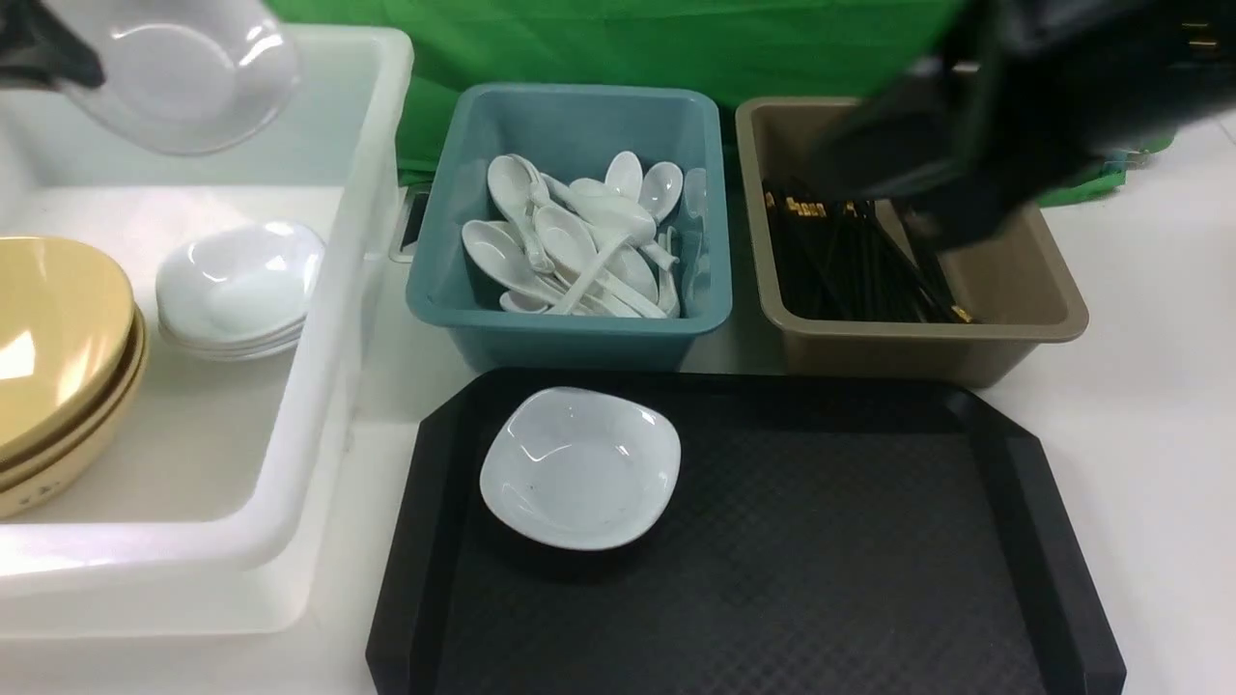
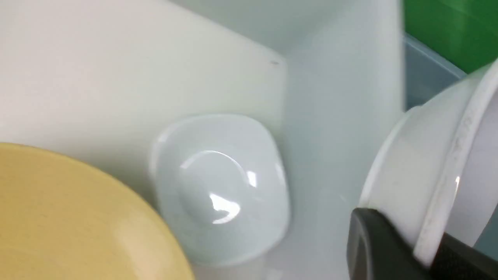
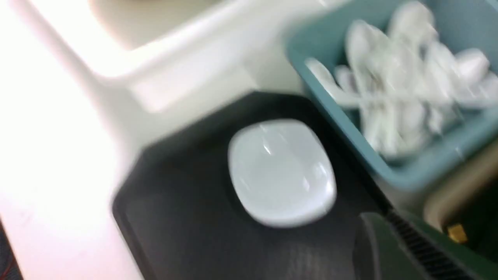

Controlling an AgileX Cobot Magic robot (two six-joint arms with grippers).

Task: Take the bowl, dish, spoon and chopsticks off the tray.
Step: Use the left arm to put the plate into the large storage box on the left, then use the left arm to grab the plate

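Note:
The black tray (image 1: 821, 541) holds one white squarish dish (image 1: 579, 468), also in the right wrist view (image 3: 282, 171). My left gripper (image 1: 58, 58) is shut on the rim of another white dish (image 1: 179, 72) and holds it tilted high over the white tub; the pinched rim shows in the left wrist view (image 2: 432, 229). Yellow bowls (image 1: 53, 357) sit stacked in the tub. White spoons (image 1: 579, 241) fill the teal bin. Black chopsticks (image 1: 850, 261) lie in the brown bin. My right gripper (image 1: 927, 208) is blurred above the brown bin; one finger (image 3: 369, 249) shows.
The white tub (image 1: 328, 319) at the left also holds a stack of white dishes (image 1: 241, 285), seen below the held dish in the left wrist view (image 2: 220, 186). The teal bin (image 1: 570, 333) and brown bin (image 1: 917, 343) stand just behind the tray. A green cloth hangs behind.

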